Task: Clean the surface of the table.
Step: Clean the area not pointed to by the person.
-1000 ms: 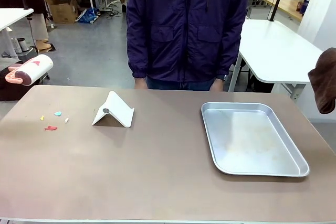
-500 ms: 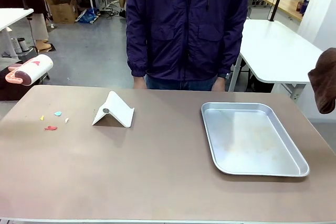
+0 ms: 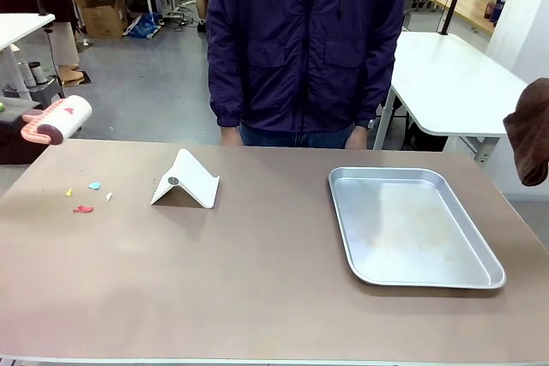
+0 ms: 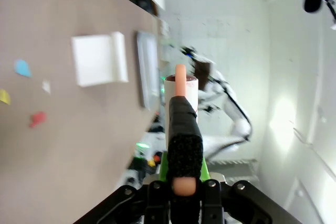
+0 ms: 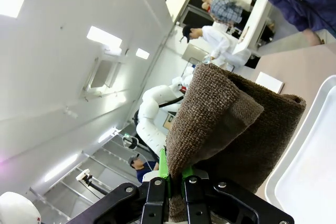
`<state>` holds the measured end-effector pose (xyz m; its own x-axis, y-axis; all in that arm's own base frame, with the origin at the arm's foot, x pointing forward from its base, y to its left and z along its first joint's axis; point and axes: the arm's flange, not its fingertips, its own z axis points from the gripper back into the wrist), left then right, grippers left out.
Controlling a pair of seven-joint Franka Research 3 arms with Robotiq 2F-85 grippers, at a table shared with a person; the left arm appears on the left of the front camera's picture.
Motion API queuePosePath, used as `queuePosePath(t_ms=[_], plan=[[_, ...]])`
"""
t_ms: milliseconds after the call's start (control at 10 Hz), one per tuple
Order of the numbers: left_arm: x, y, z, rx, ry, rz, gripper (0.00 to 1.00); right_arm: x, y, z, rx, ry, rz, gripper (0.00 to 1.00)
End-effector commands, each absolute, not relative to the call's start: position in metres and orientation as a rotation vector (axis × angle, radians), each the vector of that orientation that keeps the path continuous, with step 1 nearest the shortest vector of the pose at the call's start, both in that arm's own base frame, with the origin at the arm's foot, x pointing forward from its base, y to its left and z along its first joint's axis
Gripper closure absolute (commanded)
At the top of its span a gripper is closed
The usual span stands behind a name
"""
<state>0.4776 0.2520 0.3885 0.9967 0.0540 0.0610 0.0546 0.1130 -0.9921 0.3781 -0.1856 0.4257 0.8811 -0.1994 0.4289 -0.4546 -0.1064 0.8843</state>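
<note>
Now at the approach step, no wiping yet. Left claw (image 4: pixel 182 171) clamped on the pink handle of a lint roller (image 3: pixel 58 119), held up off the far-left corner of the desk (image 3: pixel 257 289). Right claw (image 5: pixel 173 174) closed on a folded brown cloth (image 3: pixel 530 130) off the right edge. Calls next, most likely, for lowering the roller onto the coloured scraps (image 3: pixel 86 197) near the desk's left edge. Nothing between roller and scraps. White folded stand (image 3: pixel 185 180) just right of them, metal tray (image 3: pixel 343 212) farther right, person (image 3: pixel 309 40) at the far side.
</note>
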Motion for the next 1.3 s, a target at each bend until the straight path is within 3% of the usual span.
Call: queuePosePath(t_ms=[0, 600, 1200], plan=[[0.474, 0.259, 0.379, -1.242, -0.271, 0.062, 0.78, 0.376, -0.184, 0.429, 1.700, -0.511, 0.246, 0.90], [0.479, 0.315, 0.324, -1.117, -0.292, 0.188, 0.78, 0.376, -0.184, 0.429, 1.700, -0.511, 0.246, 0.90], [0.469, 0.347, 0.305, -1.057, -0.146, 0.234, 0.78, 0.376, -0.184, 0.429, 1.700, -0.511, 0.246, 0.90]])
